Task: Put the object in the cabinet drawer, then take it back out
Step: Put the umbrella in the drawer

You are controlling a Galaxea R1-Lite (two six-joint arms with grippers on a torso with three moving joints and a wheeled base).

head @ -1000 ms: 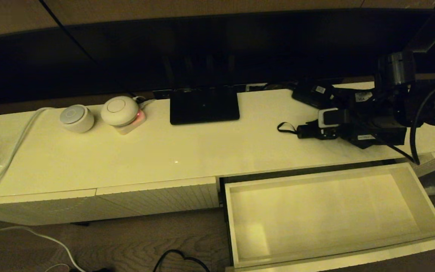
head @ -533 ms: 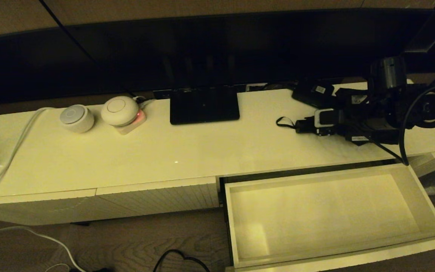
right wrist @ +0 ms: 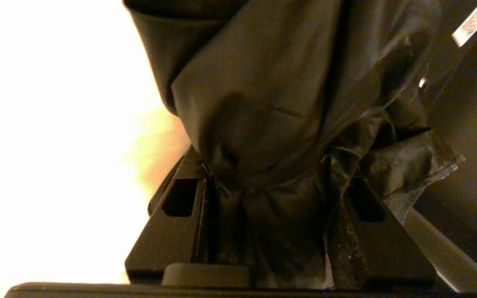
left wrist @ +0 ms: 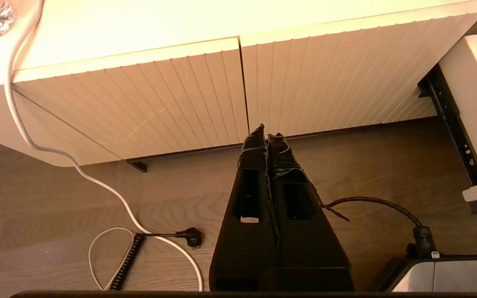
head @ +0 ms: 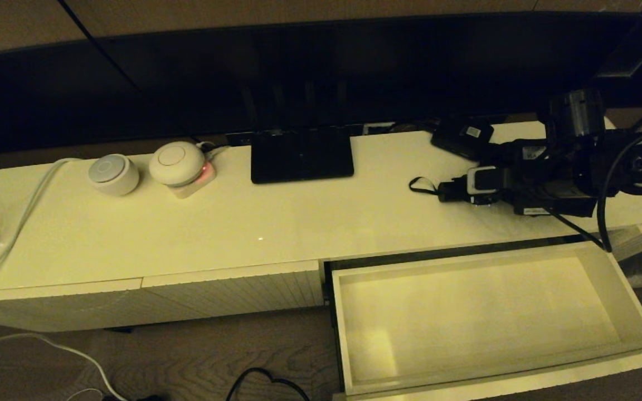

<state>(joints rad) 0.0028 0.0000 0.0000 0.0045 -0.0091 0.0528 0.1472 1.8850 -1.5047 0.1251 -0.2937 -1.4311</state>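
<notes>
Umbrella (right wrist: 280, 95) matt cloth; cabinet top (head: 298, 217) glossy; floor (left wrist: 77, 194) seemingly wood.

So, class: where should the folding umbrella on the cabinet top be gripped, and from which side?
Probably round the bunched fabric body of the umbrella, from the robot's right. The right hand is clamped there already. The short handle and wrist loop point left and look thin and floppy.

The black umbrella (head: 513, 181) lies on its side on the cabinet top, far right, its loop pointing left. The white drawer (head: 488, 314) is pulled open below it.
</notes>
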